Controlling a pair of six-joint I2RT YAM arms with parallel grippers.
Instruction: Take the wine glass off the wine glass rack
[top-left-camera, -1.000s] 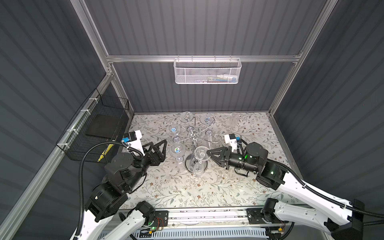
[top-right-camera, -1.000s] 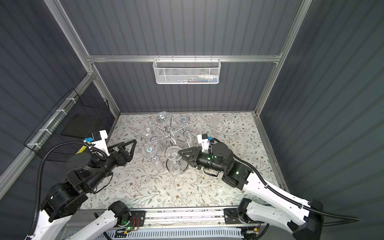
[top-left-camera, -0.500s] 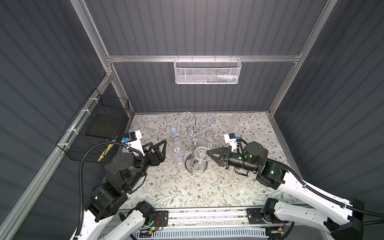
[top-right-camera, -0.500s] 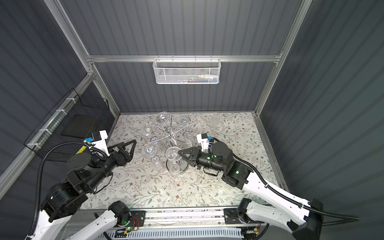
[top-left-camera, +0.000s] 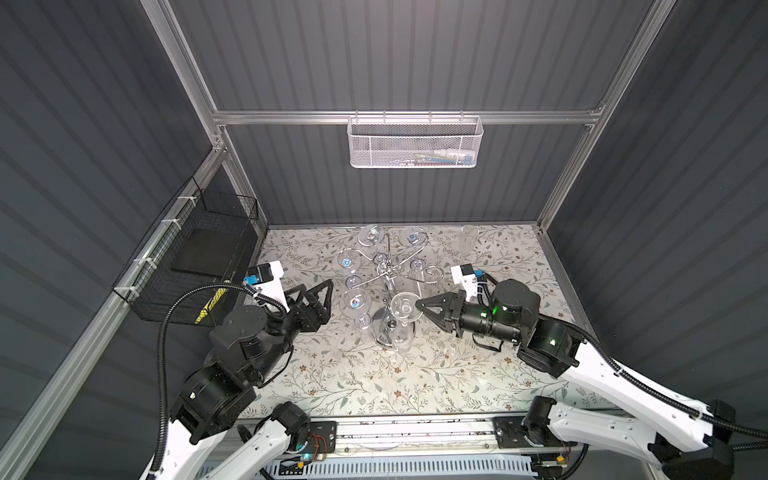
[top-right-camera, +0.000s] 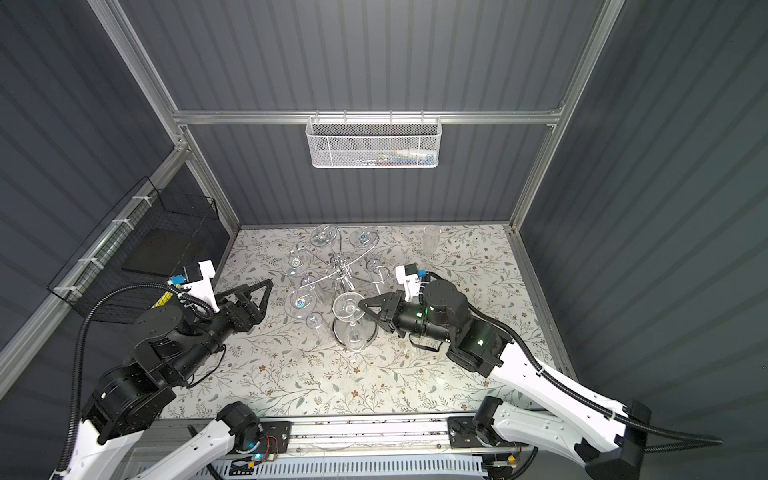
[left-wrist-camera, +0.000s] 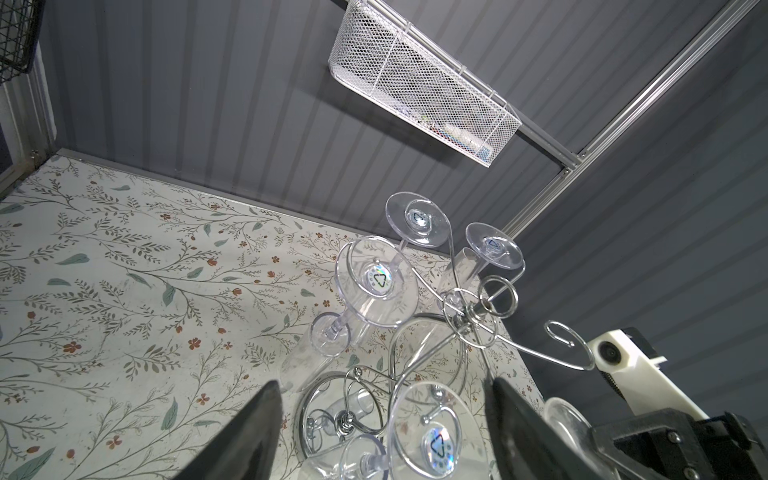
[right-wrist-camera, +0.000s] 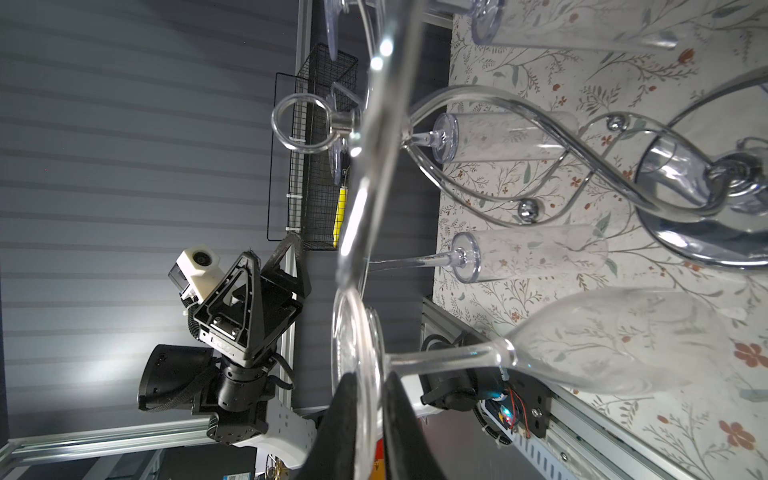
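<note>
You will find the wine glass rack (top-left-camera: 386, 272) to be polished chrome wire, mirror-bright at its round base. The wine glass (top-left-camera: 404, 308) looks clear, smooth and glossy. Your worktop (top-left-camera: 374, 382) carries a matt floral-printed covering. The left tool (top-left-camera: 328, 295) and right tool (top-left-camera: 417, 303) look like matt black plastic. The white basket (top-left-camera: 413, 145) is fine metal mesh.

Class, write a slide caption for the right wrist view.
Right gripper pinches the foot of a wine glass at the rack.
</note>
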